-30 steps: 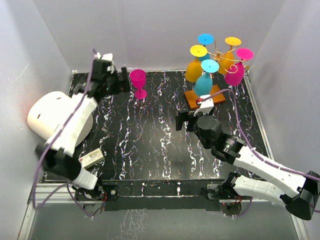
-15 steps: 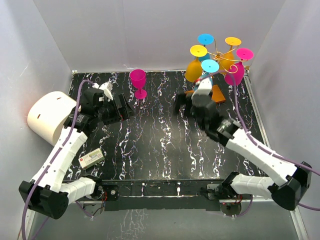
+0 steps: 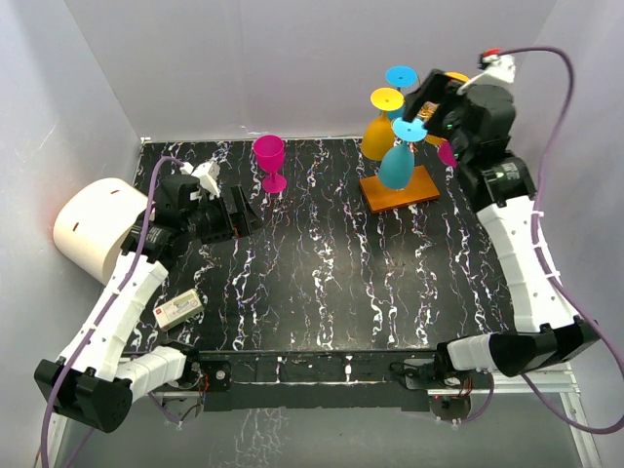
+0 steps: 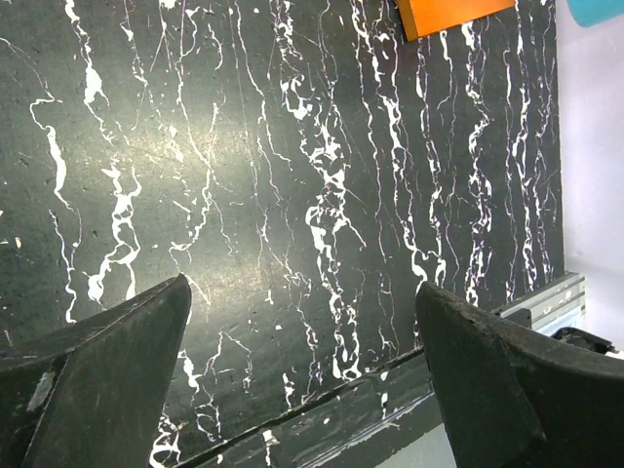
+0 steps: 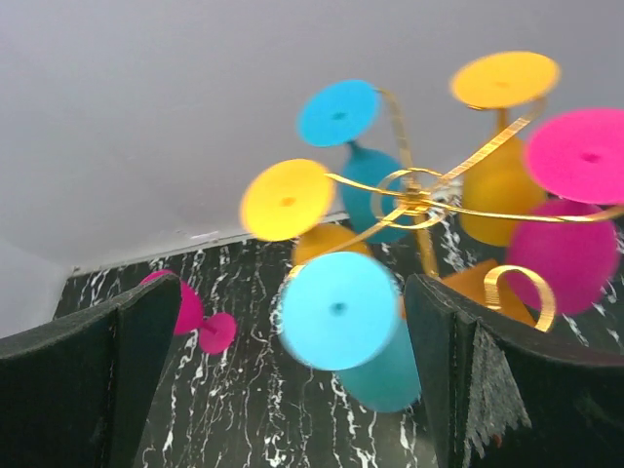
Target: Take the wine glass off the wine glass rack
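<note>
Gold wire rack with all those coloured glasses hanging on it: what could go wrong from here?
1. The light blue wine glass facing the right arm's open fingers hangs close to the yellow wine glass; a grab might knock that one loose.
2. The thin gold wire rack looks top-heavy on its flat orange base; a sideways pull may tip it.

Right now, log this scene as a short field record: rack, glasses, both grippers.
rack: thin gold wire rack on orange rectangular base, far right of table
hanging: five coloured wine glasses, bowls down
loose: magenta wine glass upright on black marbled table
right gripper: open, high beside rack
left gripper: open, empty, over table
</note>
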Robot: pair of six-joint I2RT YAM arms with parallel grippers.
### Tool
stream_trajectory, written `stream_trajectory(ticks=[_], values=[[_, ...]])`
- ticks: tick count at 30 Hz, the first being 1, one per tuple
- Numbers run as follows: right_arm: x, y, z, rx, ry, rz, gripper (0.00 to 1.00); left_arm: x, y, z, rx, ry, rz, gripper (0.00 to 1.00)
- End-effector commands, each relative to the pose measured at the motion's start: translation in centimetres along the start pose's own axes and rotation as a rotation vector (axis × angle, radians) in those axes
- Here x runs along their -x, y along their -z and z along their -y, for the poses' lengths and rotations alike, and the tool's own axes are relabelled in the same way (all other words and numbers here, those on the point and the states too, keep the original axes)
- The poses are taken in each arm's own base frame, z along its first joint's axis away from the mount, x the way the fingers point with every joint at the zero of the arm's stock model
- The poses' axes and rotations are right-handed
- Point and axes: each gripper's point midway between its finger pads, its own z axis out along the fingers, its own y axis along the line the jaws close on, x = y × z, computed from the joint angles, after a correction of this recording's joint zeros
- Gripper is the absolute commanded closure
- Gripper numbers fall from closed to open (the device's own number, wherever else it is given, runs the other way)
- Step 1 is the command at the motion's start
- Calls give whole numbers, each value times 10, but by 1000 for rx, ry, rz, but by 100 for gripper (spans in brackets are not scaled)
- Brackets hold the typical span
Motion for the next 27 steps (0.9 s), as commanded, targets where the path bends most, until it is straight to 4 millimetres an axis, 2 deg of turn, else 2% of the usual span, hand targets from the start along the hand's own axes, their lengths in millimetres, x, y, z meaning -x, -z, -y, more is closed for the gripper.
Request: stream_trajectory(ticks=[1, 7, 10, 11, 13, 19, 23, 27], values=[[6, 3, 24, 33, -213, -54, 3, -1, 10, 3, -10, -42, 1, 1], [-15, 5, 43, 14, -451, -78, 11, -2, 10, 4, -14, -39, -11, 1], [-29, 5, 41, 50, -591, -79, 22, 1, 10, 6, -17, -44, -5, 1], [-28, 5, 37, 85, -622, -56, 27, 3, 10, 6, -15, -47, -2, 1], [-33, 3, 38, 97, -675, -38, 31, 3, 9, 5, -10, -50, -4, 1], [-38, -8, 48, 52, -723, -14, 32, 2, 10, 4, -4, -50, -11, 1], [-47, -18, 51, 29, -751, -37, 36, 3, 11, 3, 4, -51, -7, 1], [-46, -24, 52, 17, -747, -40, 43, 4, 9, 4, 1, -54, -12, 1]])
